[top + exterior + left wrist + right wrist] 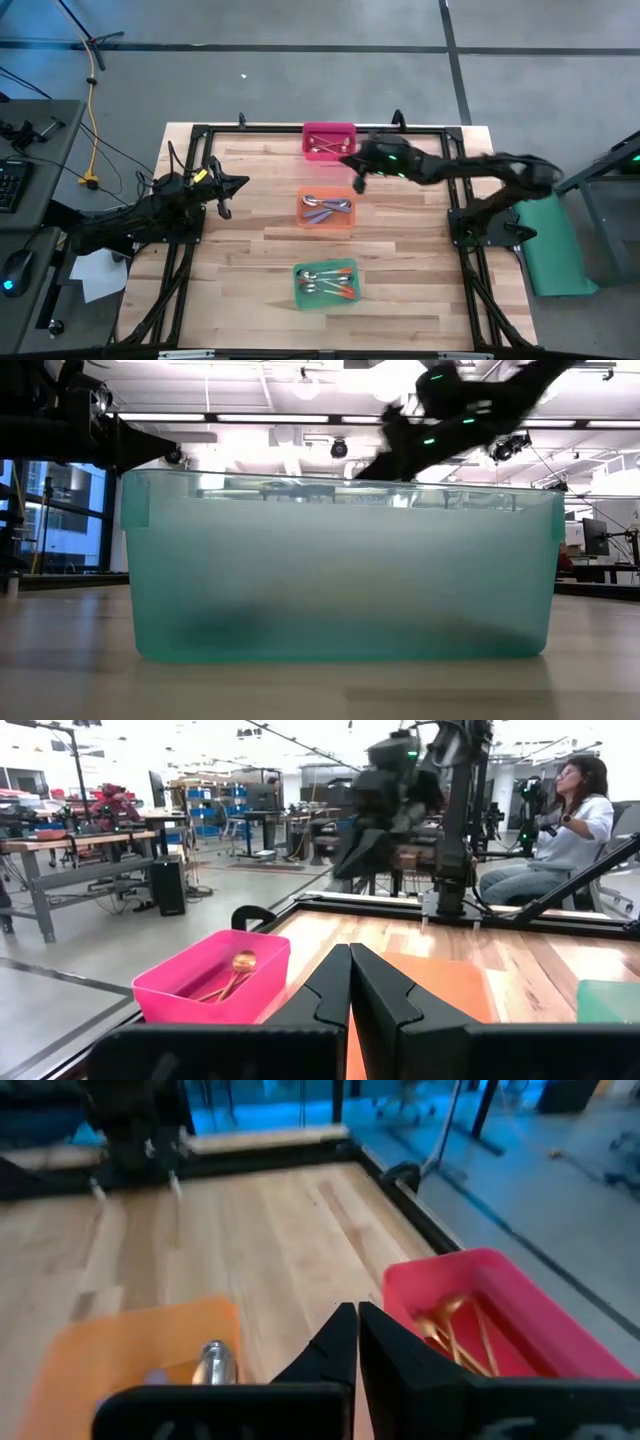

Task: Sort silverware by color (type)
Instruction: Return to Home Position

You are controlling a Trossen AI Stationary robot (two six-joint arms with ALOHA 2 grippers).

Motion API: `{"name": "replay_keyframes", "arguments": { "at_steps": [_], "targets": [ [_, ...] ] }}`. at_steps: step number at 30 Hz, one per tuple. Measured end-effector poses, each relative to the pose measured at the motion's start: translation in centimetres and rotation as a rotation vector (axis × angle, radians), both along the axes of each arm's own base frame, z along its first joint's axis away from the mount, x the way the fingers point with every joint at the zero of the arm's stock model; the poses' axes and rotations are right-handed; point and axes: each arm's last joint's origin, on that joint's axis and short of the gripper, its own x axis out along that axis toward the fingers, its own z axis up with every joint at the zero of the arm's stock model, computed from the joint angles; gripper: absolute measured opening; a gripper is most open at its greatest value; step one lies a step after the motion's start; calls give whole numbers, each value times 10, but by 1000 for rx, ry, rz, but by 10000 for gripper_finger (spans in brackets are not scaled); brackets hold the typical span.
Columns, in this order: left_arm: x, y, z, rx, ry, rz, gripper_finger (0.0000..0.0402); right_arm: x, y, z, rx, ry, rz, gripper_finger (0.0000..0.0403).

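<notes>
We logged gold spoons (325, 146) in the pink bin (330, 126), purple-handled spoons (326, 207) in the orange bin (327, 224) and orange-handled spoons (330, 284) in the green bin (326, 302), all on the table (410, 280). The right claw (357, 1315) hung over the gap between the pink and orange bins, fingers together, empty. The left claw (350, 955) sat at the table's left side, fingers also together
</notes>
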Motion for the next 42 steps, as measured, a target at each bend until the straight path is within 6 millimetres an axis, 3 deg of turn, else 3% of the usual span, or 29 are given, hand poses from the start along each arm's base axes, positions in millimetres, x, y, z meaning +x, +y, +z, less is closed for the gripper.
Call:
{"name": "replay_keyframes", "arguments": {
  "at_steps": [9, 17, 26, 42],
  "targets": [
    [0, 0, 0, -7, 1, 1, 0, -94, 43, -14, -70, -147, -95, 0],
    [0, 1, -1, -5, 10, 14, 0, -145, 60, -28, -105, -280, -121, 0],
    [0, 2, -5, -20, 52, 49, 0, -174, 69, -46, -123, -368, -129, 0],
    [0, 2, -6, -11, 64, 79, 0, -198, 75, -45, -156, -391, -160, 0]
  ]
}}
